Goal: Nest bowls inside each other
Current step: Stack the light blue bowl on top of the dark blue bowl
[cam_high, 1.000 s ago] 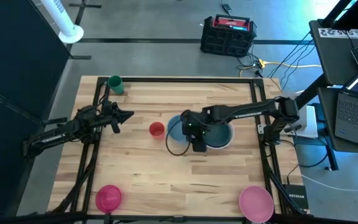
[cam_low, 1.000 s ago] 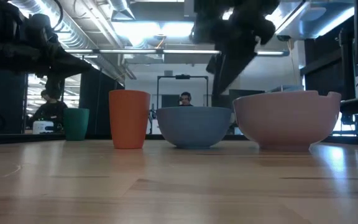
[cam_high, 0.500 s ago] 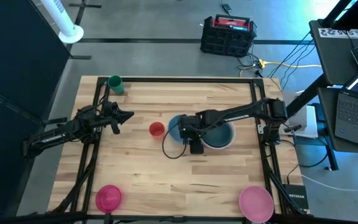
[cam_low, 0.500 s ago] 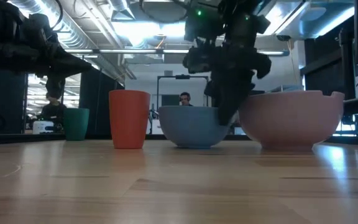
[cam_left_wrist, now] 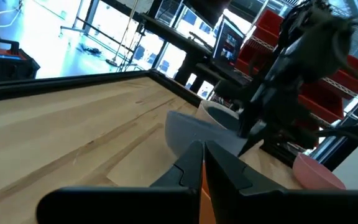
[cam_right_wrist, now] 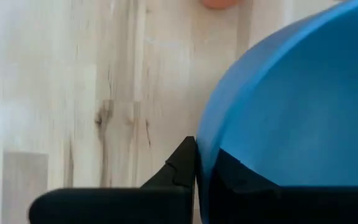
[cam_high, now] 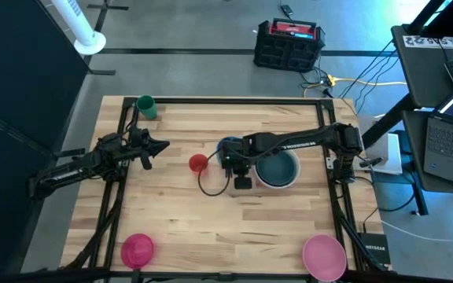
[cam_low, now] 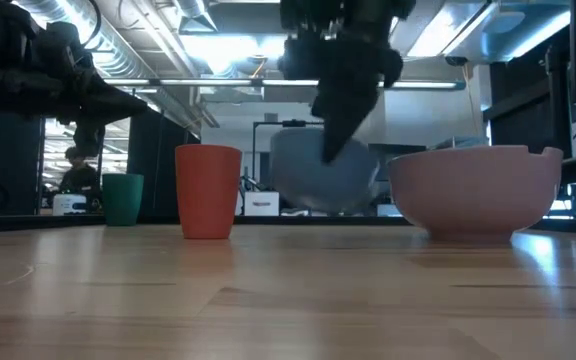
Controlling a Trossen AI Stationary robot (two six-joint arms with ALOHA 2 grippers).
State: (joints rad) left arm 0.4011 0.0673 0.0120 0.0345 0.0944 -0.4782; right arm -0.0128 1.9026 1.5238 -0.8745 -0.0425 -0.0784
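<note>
The wooden tabletop (cam_high: 171,212) carries everything. At its near right corner sits the pale pink bowl (cam_high: 324,256), the widest piece; at the near left corner the magenta bowl (cam_high: 138,250). Right of centre, the white bowl (cam_high: 292,178) rests with the teal bowl (cam_high: 278,168) already nested in it.

The right pincer (cam_high: 233,157) is clenched on the rim of the light blue bowl (cam_high: 228,148), just left of that pair. In the low view this bowl (cam_low: 326,180) hangs tilted and seems clear of the wood, and the right wrist view shows the fingers pinching its rim (cam_right_wrist: 272,99).

So the step in hand looks like carrying the light blue bowl over for nesting. The next move likely calls for swinging it right, levelling it above the teal bowl, then lowering it squarely before letting go; a tilted drop could leave it perched on a rim.

The left pincer (cam_high: 162,145) waits at the far left with fingers pressed together, holding nothing. The small red cup (cam_high: 198,163) stands just left of the lifted bowl; the green cup (cam_high: 145,105) sits at the far left edge.
</note>
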